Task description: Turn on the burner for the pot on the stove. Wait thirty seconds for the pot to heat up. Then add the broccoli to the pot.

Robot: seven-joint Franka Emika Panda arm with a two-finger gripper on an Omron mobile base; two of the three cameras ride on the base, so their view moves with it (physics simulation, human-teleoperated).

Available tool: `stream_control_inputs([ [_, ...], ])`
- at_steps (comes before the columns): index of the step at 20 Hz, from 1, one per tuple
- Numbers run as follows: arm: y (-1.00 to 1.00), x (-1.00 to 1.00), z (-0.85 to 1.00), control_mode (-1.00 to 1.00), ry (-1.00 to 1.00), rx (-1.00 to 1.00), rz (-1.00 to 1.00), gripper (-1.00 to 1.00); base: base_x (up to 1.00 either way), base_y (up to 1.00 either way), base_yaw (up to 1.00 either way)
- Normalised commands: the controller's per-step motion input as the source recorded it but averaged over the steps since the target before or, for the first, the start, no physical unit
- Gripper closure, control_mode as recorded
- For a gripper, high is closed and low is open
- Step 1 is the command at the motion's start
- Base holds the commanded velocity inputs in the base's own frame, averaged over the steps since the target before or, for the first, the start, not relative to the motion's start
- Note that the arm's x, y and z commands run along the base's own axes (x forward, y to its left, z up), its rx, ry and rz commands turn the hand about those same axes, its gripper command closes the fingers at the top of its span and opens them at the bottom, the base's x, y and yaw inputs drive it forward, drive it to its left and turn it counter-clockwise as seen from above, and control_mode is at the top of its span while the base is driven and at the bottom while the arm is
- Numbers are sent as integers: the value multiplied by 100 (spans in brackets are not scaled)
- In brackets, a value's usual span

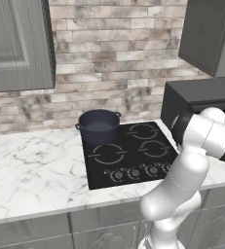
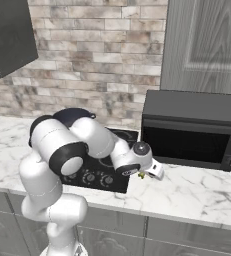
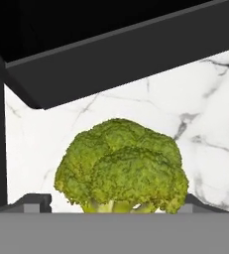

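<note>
The broccoli point(image 3: 122, 171), a green floret, sits between my two fingertips in the hand view, with my gripper point(image 3: 113, 207) open around it. In the right base view the gripper point(image 2: 149, 174) is low over the marble counter, right of the stove point(image 2: 94, 179) and in front of the microwave, with a speck of broccoli point(image 2: 142, 175) under it. The dark blue-grey pot point(image 1: 99, 126) stands on the rear left ring of the black stove point(image 1: 133, 156), well left of the hand. The pot point(image 2: 74, 114) is partly hidden behind my arm. A knob row point(image 1: 135, 172) lines the stove's front edge.
A black microwave point(image 2: 192, 131) stands on the counter right of the stove, and its front lower edge is just beyond the broccoli. White marble counter point(image 1: 31, 165) stretches left of the stove. Dark cabinets point(image 1: 16, 44) hang above, against a brick wall.
</note>
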Motion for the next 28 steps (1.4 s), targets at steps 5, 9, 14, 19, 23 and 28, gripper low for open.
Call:
stream_control_inputs([
  [5,0,0,-5,-100,0,0,0,100,0,0,0],
  [9,0,0,0,-100,0,0,0,100,0,0,0],
  [14,0,0,1,-100,0,0,0,100,0,0,0],
  [19,2,0,46,-100,0,0,-6,100,0,0,0],
  [23,0,0,84,-100,0,0,-9,100,0,0,0],
  [28,0,0,98,-100,11,0,-10,100,0,0,0],
])
